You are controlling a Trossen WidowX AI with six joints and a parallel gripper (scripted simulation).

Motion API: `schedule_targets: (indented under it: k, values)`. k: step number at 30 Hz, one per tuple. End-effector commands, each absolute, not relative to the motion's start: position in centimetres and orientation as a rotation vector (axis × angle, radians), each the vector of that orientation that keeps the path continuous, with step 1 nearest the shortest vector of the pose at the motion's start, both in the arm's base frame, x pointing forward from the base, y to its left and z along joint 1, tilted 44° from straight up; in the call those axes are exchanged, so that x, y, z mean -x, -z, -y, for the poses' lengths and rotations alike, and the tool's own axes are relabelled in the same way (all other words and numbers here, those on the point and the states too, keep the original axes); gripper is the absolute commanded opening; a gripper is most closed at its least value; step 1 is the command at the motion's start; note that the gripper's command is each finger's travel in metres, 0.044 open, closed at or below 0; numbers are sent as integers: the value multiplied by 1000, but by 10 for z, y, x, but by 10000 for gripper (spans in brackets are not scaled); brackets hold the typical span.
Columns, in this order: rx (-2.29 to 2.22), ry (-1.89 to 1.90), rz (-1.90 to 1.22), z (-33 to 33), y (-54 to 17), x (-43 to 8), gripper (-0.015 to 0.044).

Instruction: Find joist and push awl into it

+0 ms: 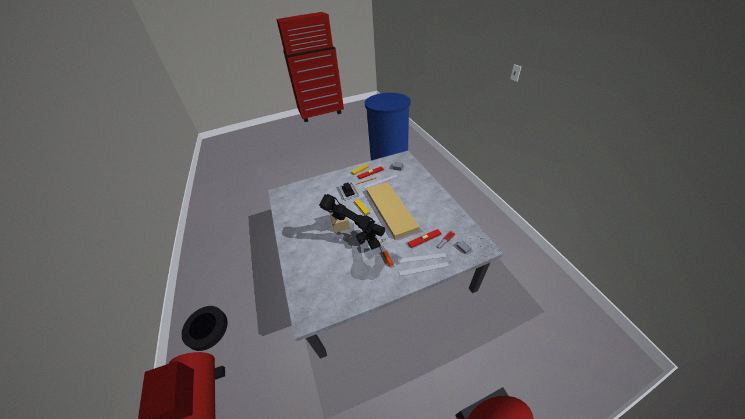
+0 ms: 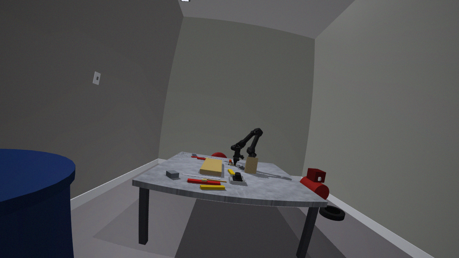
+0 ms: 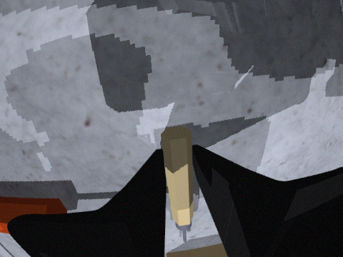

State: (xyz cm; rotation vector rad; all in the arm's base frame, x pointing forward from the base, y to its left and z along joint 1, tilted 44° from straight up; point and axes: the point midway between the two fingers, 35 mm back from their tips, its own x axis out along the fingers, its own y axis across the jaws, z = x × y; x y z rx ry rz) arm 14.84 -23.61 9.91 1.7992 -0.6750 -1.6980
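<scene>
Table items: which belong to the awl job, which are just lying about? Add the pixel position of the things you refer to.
For the job:
- awl (image 3: 180, 185), between the jaws
- stud finder (image 1: 347, 189) (image 2: 237, 176), in the tray (image 1: 355, 196) (image 2: 237, 184)
- floor panel (image 1: 395, 206) (image 2: 209, 165)

Lying about:
- two red levels (image 1: 424, 238) (image 1: 370, 172) (image 2: 203, 181)
- orange-handled screwdriver (image 1: 387, 258) (image 3: 30, 208)
- pliers (image 1: 449, 236)

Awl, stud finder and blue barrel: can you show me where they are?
Awl (image 3: 179, 182): wrist view, on its wooden handle.
Stud finder (image 1: 347, 189) (image 2: 237, 176): top and exterior views, on its black body.
Blue barrel (image 1: 388, 132) (image 2: 32, 221): top and exterior views, on its side.

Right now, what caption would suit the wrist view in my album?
The black gripper closed on the pale handle of an awl, an orange handle lying off to one side.
</scene>
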Motion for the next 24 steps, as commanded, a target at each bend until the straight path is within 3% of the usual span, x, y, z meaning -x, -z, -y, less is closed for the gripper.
schedule_targets:
  k: [1, 24]
  values:
    - [-1801, 1698, 667, 235, -99, -149, 0]
    - [-1813, 1710, 659, 164, -170, -156, 0]
